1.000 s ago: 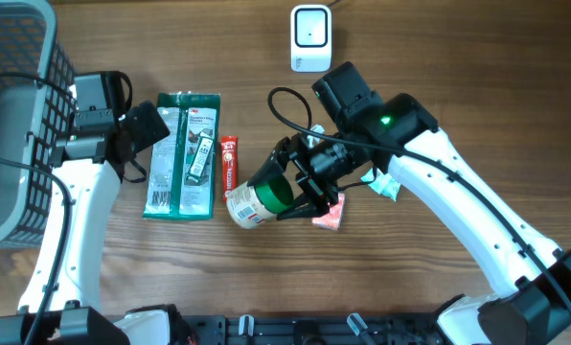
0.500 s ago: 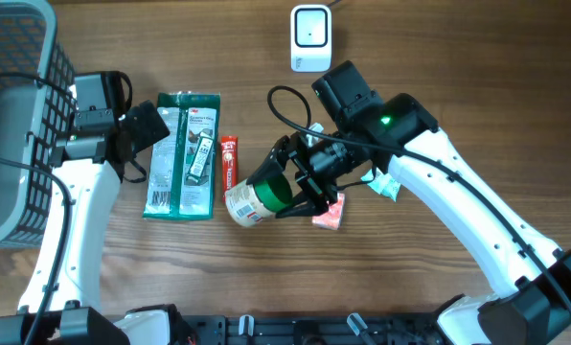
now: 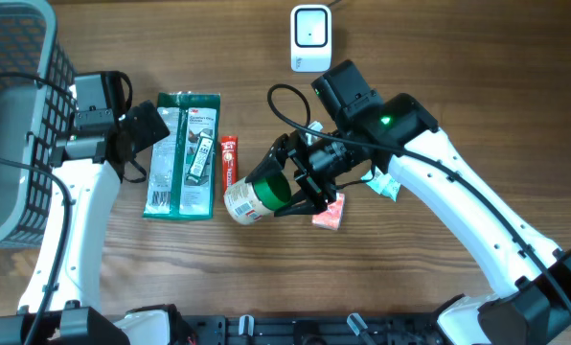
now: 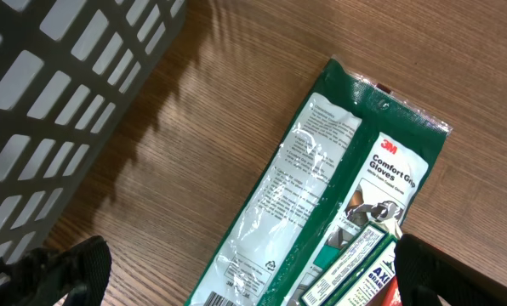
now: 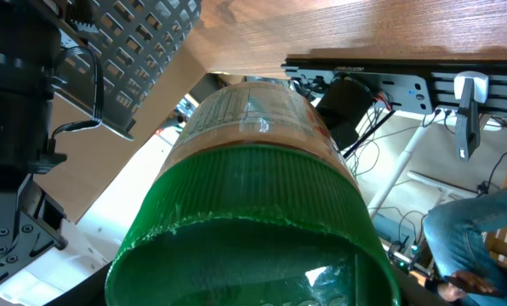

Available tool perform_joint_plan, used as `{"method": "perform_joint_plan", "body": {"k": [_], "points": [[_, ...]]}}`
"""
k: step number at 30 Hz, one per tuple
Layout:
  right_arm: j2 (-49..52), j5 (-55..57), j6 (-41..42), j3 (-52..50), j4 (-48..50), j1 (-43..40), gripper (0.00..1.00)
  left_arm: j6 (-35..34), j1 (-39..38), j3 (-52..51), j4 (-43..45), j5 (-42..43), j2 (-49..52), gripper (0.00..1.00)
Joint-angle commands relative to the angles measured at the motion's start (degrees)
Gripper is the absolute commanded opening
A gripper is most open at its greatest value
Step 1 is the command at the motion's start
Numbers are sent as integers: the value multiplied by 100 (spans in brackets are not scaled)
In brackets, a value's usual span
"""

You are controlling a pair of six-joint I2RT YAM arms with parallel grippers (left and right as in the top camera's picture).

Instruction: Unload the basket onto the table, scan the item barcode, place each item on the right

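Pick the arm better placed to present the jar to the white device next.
Right. The right gripper holds the jar, near the white device. The left gripper is open and empty at the gloves pack.

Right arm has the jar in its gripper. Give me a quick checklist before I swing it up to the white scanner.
1. Right gripper shut on the clear plastic jar with green lid: ok.
2. Barcode located on the jar's label: cannot tell; the wrist view shows only printed text.
3. Jar turned toward the white square scanner: not ok; its base points away.
4. Route to the scanner free of items: ok; only a black cable loops there.
5. Left gripper open over the green glove pack, apart from the jar: ok.
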Motion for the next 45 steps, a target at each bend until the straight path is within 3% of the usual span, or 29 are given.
{"method": "perform_joint_plan", "body": {"k": [1, 45], "points": [[-157, -199, 46, 63, 52, -2, 4, -52, 22, 17, -2, 9, -31, 100], [-157, -258, 63, 63, 264, -2, 4, -52, 22, 15, -2, 9, -31, 100]]}}
